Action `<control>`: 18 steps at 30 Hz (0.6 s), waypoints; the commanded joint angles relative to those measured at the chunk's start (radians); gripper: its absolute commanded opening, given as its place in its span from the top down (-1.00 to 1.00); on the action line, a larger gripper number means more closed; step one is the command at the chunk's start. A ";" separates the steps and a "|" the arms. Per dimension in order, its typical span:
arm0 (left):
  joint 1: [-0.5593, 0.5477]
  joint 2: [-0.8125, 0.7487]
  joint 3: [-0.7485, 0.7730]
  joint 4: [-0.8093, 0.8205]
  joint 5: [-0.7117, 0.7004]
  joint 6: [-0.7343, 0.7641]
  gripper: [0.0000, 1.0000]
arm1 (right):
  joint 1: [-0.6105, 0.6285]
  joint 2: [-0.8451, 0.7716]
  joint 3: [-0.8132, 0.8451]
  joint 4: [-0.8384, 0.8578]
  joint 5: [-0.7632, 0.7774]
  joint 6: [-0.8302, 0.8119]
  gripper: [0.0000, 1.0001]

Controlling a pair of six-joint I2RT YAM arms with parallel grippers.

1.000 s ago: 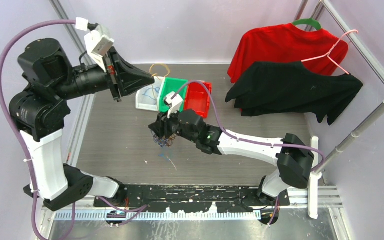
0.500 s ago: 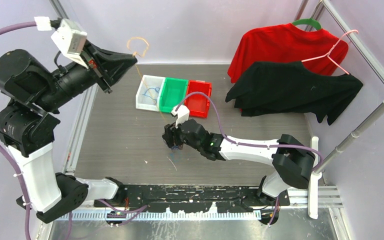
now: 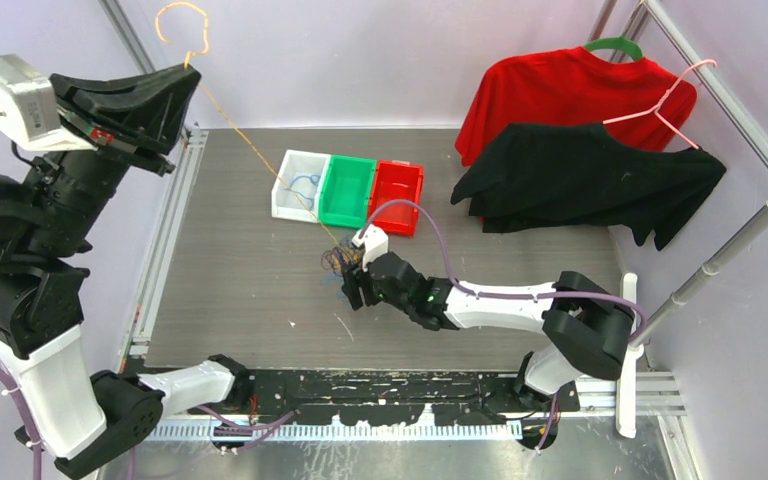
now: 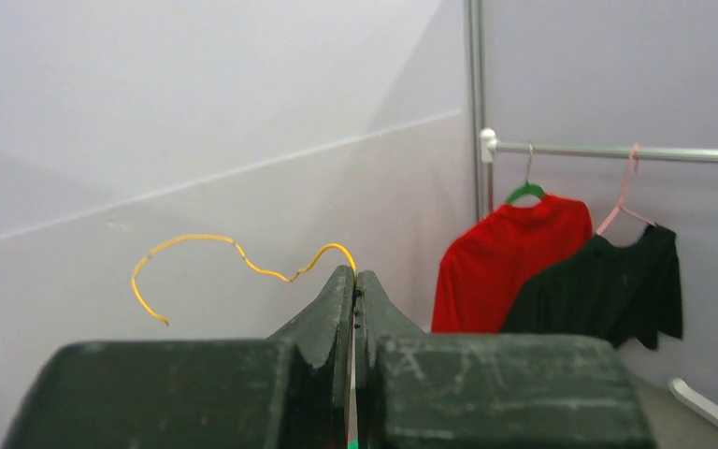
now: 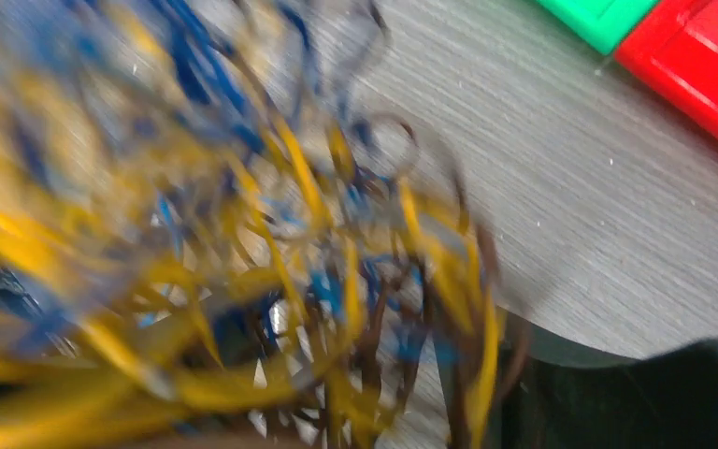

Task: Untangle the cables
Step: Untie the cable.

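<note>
The cables are a clump (image 3: 337, 262) of thin blue, orange-yellow and dark brown wires at the tip of my right gripper (image 3: 348, 280), low over the table. In the right wrist view the clump (image 5: 271, 281) is blurred and fills the left and middle of the frame, hiding the jaws; one dark finger (image 5: 636, 393) shows at the lower right. My left gripper (image 3: 185, 75) is raised high at the far left and shut on one orange-yellow cable (image 3: 260, 155), which runs taut down to the clump. In the left wrist view its free end (image 4: 206, 238) curls out of the closed left gripper (image 4: 354, 276).
A white bin (image 3: 282, 195) holding a blue wire, a green bin (image 3: 348, 190) and a red bin (image 3: 396, 195) stand behind the clump. A red shirt (image 3: 570, 95) and a black shirt (image 3: 590, 175) hang on the right rack. A short loose strand (image 3: 343, 325) lies on the table.
My left gripper has risen and swung far left, drawing the orange-yellow cable out of the clump into a taut line. My right gripper has lowered the clump and shifted slightly right.
</note>
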 commanded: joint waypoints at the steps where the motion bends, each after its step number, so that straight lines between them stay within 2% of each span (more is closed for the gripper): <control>1: -0.005 -0.015 0.041 0.218 -0.083 0.061 1.00 | -0.004 -0.035 -0.043 -0.022 0.037 0.015 -0.34; 10: -0.005 -0.016 0.053 0.144 -0.039 0.072 1.00 | -0.004 -0.087 -0.070 -0.056 0.051 0.033 -0.22; 14: -0.005 -0.049 -0.039 0.099 -0.006 0.062 1.00 | -0.004 -0.197 -0.017 -0.120 0.009 0.023 -0.23; 18: -0.005 -0.080 -0.134 0.049 0.028 0.070 1.00 | 0.011 -0.249 0.112 -0.198 -0.062 0.020 -0.26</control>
